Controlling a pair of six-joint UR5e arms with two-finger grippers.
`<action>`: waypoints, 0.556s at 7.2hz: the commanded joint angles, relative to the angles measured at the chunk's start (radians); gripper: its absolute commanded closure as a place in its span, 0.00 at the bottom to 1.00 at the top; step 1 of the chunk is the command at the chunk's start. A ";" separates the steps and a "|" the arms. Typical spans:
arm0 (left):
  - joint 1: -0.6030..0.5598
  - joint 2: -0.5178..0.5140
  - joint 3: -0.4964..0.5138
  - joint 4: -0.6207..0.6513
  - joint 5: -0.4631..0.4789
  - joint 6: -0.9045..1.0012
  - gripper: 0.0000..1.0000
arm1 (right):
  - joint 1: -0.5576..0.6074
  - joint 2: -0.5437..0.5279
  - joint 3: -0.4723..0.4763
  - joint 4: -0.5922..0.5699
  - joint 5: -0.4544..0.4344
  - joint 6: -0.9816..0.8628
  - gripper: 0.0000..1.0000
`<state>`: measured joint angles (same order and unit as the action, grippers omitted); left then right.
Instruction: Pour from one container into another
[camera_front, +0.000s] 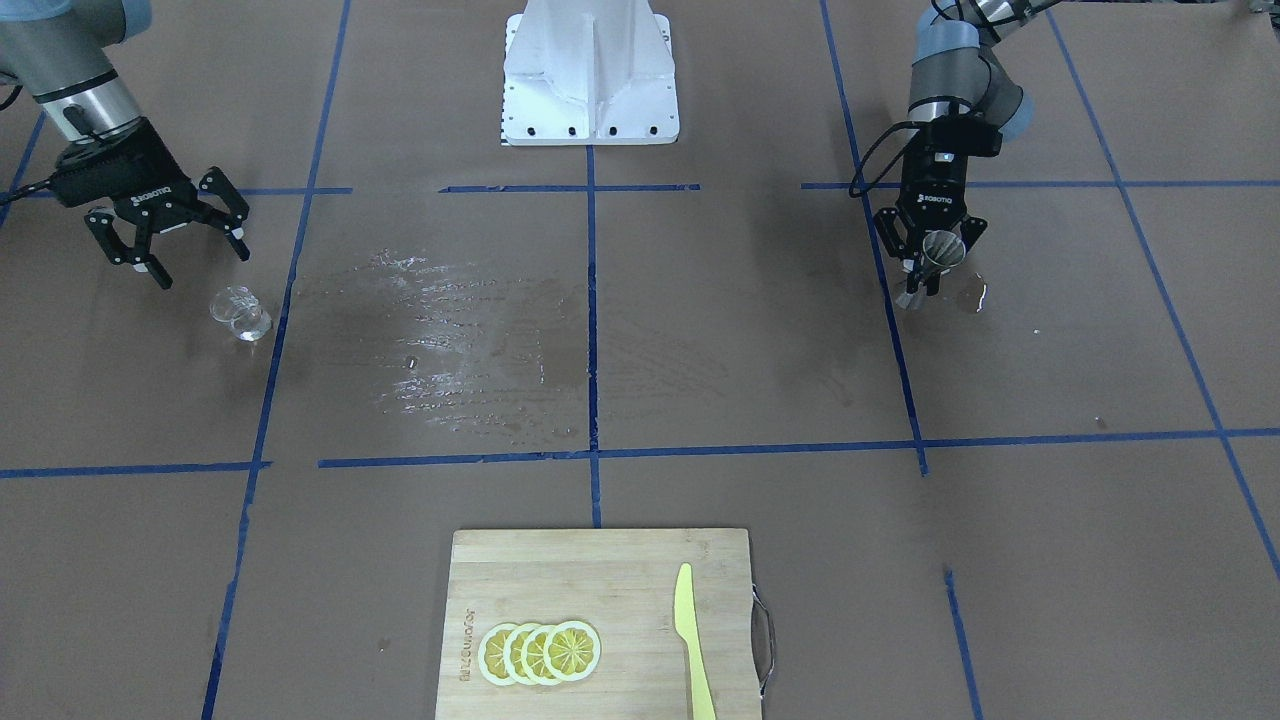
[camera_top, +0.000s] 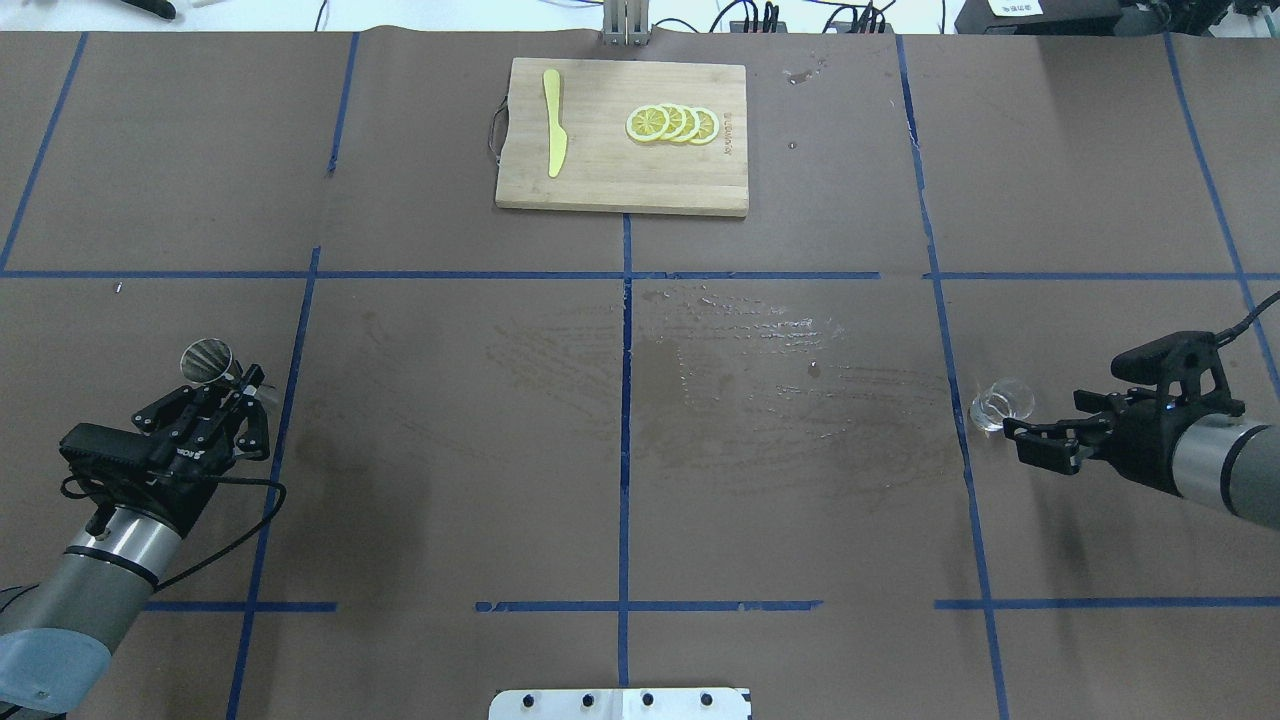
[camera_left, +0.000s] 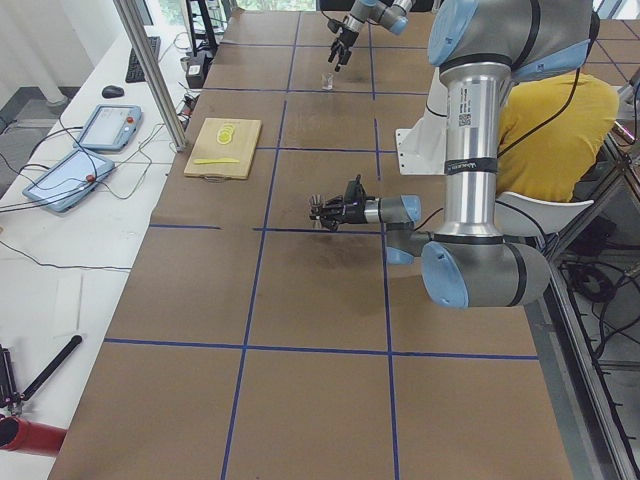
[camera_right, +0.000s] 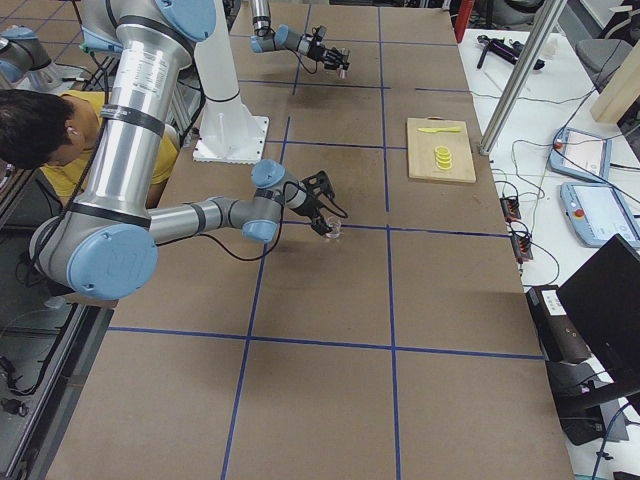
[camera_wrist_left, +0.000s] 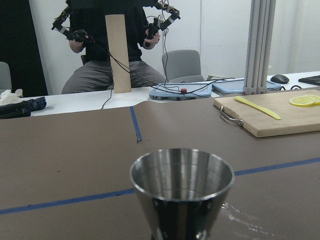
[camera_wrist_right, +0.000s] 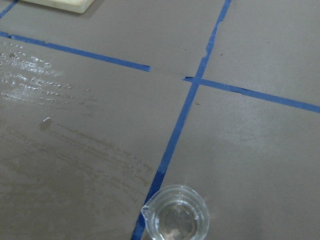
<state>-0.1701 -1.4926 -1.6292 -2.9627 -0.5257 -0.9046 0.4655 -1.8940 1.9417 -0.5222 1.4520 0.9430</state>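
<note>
- At the far left of the overhead view, the left pincer (camera_top: 243, 385) is pinched onto the narrow waist of a small steel jigger (camera_top: 207, 360).
- The jigger is lifted off the brown paper-covered counter (camera_top: 450, 450) and held about upright, its open mouth pointing up. The left wrist view looks into the shiny upper cone from just behind it.
- In the front-facing view a small glinting puddle (camera_front: 975, 293) lies on the counter just beside the jigger.
- Near the middle of the counter, a wide wet smear (camera_top: 760, 370) spreads to the right of the centre blue tape line.
- At the far edge, a wooden cutting board (camera_top: 620, 180) carries a yellow plastic knife (camera_top: 553, 135) on its left part and a row of overlapping lemon slices (camera_top: 672, 123) on its right part.
- Toward the right, a small clear glass cup (camera_top: 1000, 405) stands upright on the counter, just beside a blue tape line. Whether it holds liquid cannot be told.
- At the far right, the right pincer (camera_top: 1030, 425) is spread wide, its fingers just beside the cup and gripping nothing.
</note>
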 joint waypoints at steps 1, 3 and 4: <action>-0.025 0.002 -0.005 -0.004 -0.016 0.007 1.00 | -0.192 -0.016 0.003 -0.002 -0.286 0.103 0.00; -0.061 0.009 0.009 0.001 -0.094 0.007 1.00 | -0.258 -0.045 -0.006 -0.005 -0.423 0.245 0.00; -0.068 0.011 0.012 0.001 -0.094 0.004 1.00 | -0.322 -0.045 -0.035 -0.007 -0.576 0.342 0.00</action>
<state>-0.2247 -1.4851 -1.6217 -2.9630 -0.6020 -0.8978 0.2104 -1.9336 1.9312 -0.5273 1.0280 1.1745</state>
